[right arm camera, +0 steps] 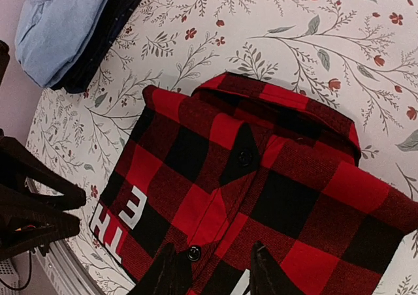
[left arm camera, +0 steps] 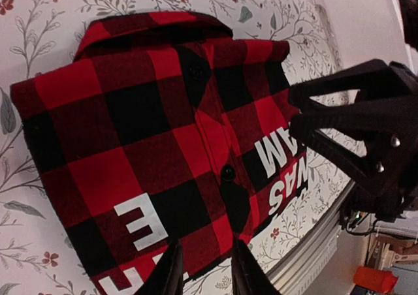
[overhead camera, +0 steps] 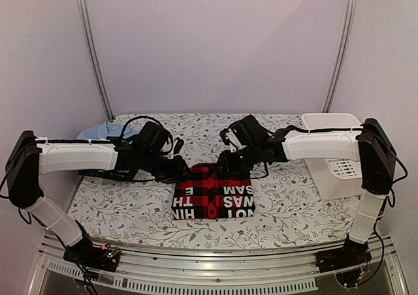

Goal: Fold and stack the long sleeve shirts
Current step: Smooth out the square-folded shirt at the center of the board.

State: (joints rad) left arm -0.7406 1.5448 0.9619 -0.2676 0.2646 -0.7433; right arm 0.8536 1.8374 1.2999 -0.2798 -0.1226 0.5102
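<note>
The red-and-black checked flannel shirt (overhead camera: 212, 192) lies folded into a flat rectangle at the middle of the table, white lettering along its near side. Both grippers hang over its far edge: my left gripper (overhead camera: 183, 171) at the left corner, my right gripper (overhead camera: 226, 164) just right of it. In the left wrist view the left gripper (left arm camera: 206, 270) stands open above the flannel (left arm camera: 150, 138), no cloth between its fingers. The right gripper (right arm camera: 215, 270) is likewise open above the flannel (right arm camera: 274, 190). A light blue shirt (right arm camera: 62, 27) rests on a dark navy garment (right arm camera: 108, 34) at the far left.
A white plastic basket (overhead camera: 336, 155) stands at the right edge of the table. The blue and navy pile (overhead camera: 98, 133) sits behind the left arm. A metal rail (overhead camera: 209, 272) runs along the near edge. The floral cloth (overhead camera: 130, 210) covers the tabletop.
</note>
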